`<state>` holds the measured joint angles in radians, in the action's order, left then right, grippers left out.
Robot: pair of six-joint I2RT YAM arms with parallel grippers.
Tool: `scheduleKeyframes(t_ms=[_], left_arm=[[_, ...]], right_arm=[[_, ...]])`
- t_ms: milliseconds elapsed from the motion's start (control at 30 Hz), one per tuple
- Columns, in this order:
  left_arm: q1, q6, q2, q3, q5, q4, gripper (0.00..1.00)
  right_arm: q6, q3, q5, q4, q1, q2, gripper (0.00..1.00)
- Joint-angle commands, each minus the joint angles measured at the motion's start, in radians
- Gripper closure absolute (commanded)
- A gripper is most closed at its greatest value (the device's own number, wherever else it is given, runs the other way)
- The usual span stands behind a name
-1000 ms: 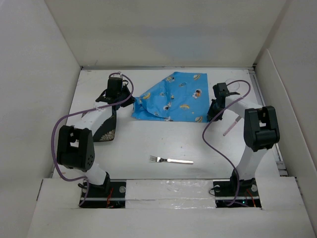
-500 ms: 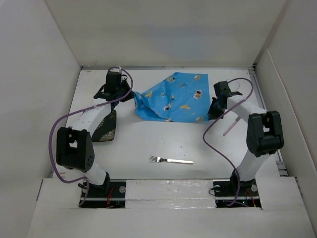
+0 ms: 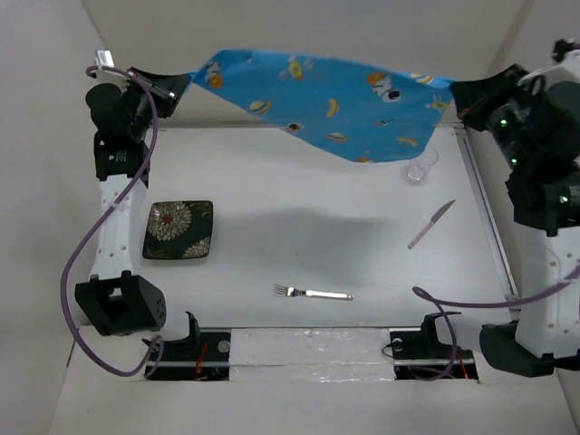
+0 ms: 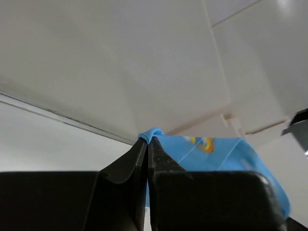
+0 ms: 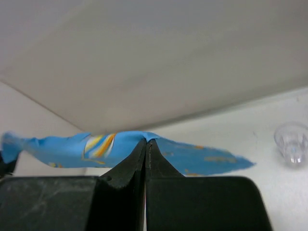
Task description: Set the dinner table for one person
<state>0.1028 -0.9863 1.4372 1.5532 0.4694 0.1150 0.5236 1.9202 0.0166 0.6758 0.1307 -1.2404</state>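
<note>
Blue cartoon-print cloth [image 3: 326, 104] stretched in air, sagging mid-span, clear of white tabletop [image 3: 299, 245] below. One corner pinched in left jaws, closed tight on it; opposite corner pinched in right jaws, likewise closed tight. On tabletop, near middle: fork [image 3: 313, 293], flat. Left of fork: dark floral plate [image 3: 178, 230]. Right of fork, farther back: knife [image 3: 430, 225]. Farther back again from fork: clear glass [image 3: 420, 167].

I see a blue cartoon-print cloth [image 3: 326, 95] spread out in the air (little figures and yellow shapes on it), its low edge sagging near a clear glass [image 3: 421, 166]. A dark flowered square plate [image 3: 178, 230] lies to my left, a fork [image 3: 313, 293] nearest me, and a pink-handled knife [image 3: 430, 225] lies slantwise to my right.
</note>
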Motion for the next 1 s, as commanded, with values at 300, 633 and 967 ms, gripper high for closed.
scheduleKeyframes(t_ms=[300,633,967], left_arm=[[0.025,-0.172,-0.155,-0.291,0.035,0.06,1.0],[0.005,-0.199,0.167,0.015,0.08,0.163,1.0],[0.04,-0.222,0.229,0.12,0.139,0.251,1.0]], right_arm=[[0.004,0.16,-0.148,0.05,-0.043,-0.074,1.0],[0.099,0.396,-0.323,-0.14,-0.112,-0.519,1.0],[0.213,0.347,-0.494,-0.321,-0.192,-0.585,1.0]])
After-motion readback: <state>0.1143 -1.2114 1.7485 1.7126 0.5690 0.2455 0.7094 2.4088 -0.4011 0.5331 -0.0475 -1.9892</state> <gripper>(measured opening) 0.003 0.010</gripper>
